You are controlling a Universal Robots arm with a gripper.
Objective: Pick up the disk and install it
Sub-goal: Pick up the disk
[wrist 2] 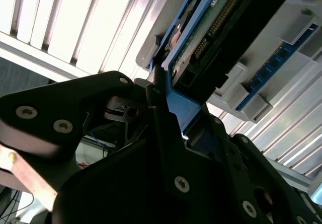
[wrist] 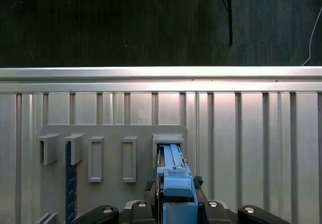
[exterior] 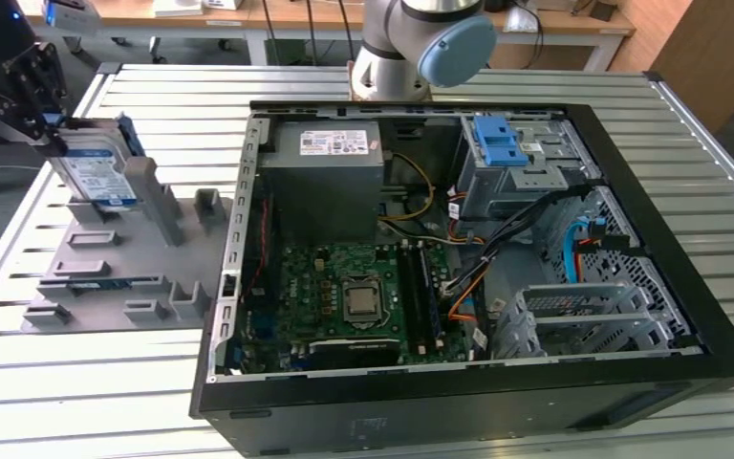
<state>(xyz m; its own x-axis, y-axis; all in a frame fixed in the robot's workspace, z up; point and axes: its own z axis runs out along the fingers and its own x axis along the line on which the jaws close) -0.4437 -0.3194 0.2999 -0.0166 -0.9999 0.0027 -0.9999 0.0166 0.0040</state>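
A ribbed metal counter carries everything, with desks behind it. The disk stands on edge in a slot of the grey block at the exterior view's left, well apart from the open computer case. The gripper is closed on its blue frame, one finger on each side, as we see in both wrist views. To lift it well, we judge the pull should run straight along the slot, without tilting, so the frame does not bind on the block's walls. We cannot make out how deep the disk sits in the slot, how far the fingers reach down its sides, or which bay of the blue-latched cage is free
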